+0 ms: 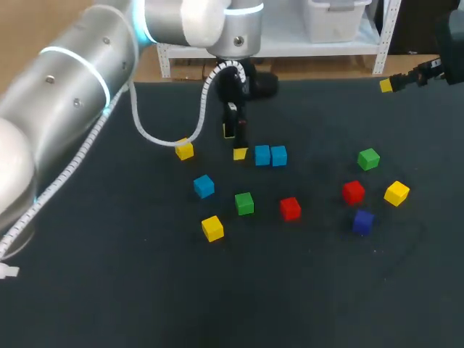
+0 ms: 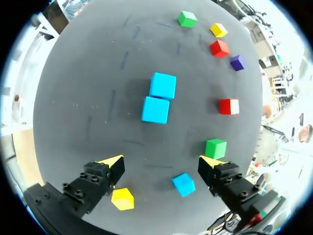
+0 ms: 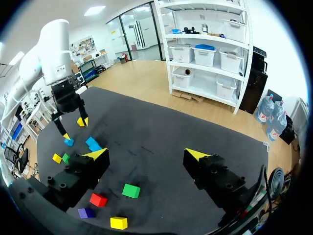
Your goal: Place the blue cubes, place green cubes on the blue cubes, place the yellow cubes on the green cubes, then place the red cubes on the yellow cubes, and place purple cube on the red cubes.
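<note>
- The left gripper (image 2: 161, 161) is wide open and holds nothing.
- Two blue cubes (image 2: 155, 109) touch side by side on the table (image 2: 88, 73), ahead of it.
- The right gripper (image 3: 145, 154) is wide open and holds nothing too.

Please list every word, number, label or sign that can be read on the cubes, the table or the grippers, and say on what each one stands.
There is no readable text.
The cubes show plain coloured faces, with no letters or numbers.
The table bears only faint streaks, no writing.
The left gripper and the right gripper show no marking that can be read.
</note>
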### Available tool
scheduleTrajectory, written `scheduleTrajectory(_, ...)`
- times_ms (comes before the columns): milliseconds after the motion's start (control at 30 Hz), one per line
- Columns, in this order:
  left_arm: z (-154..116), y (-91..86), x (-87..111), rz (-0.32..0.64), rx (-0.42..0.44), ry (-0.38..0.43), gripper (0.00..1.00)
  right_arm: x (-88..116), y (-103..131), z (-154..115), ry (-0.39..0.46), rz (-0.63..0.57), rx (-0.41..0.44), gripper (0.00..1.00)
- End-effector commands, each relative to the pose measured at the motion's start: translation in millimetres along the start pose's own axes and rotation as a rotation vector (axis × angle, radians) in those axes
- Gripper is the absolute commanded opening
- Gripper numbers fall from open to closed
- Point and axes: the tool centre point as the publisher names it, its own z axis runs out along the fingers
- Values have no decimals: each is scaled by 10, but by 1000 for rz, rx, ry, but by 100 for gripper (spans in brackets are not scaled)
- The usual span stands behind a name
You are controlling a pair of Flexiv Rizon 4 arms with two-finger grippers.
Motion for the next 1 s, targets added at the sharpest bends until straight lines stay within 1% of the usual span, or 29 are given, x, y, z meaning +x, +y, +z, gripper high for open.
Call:
scheduleTrajectory(33, 76, -175, 127, -64, -30, -39, 100, 1, -11, 10, -3, -1, -5, 100)
scheduleTrajectory(200, 159, -294, 206, -182, -30, -79, 100, 1, -11, 10, -3, -1, -5, 100)
scheduleTrajectory(333, 157, -404, 289, -220, -40, -106, 100, 1, -11, 10, -3, -1, -5, 100)
scheduleTrajectory(400, 152, -446, 366, -232, -71, -108, 100, 1, -11, 10, -3, -1, -5, 100)
scheduleTrajectory(567, 188, -520, 549, -276, -109, -105, 100, 1, -11, 10, -3, -1, -5, 100)
scheduleTrajectory(633, 214, -526, 603, -300, -114, -111, 100, 1, -11, 10, -3, -1, -5, 100)
scheduleTrajectory(700, 238, -528, 641, -323, -145, -115, 100, 1, -11, 10, -3, -1, -5, 100)
scheduleTrajectory(767, 271, -537, 665, -341, -151, -123, 100, 1, -11, 10, -3, -1, -5, 100)
scheduleTrajectory(833, 324, -540, 684, -359, -177, -120, 100, 1, -11, 10, -3, -1, -5, 100)
scheduleTrajectory(900, 366, -540, 694, -376, -166, -133, 100, 1, -11, 10, -3, -1, -5, 100)
scheduleTrajectory(1000, 395, -541, 701, -374, -177, -138, 100, 1, -11, 10, -3, -1, -5, 100)
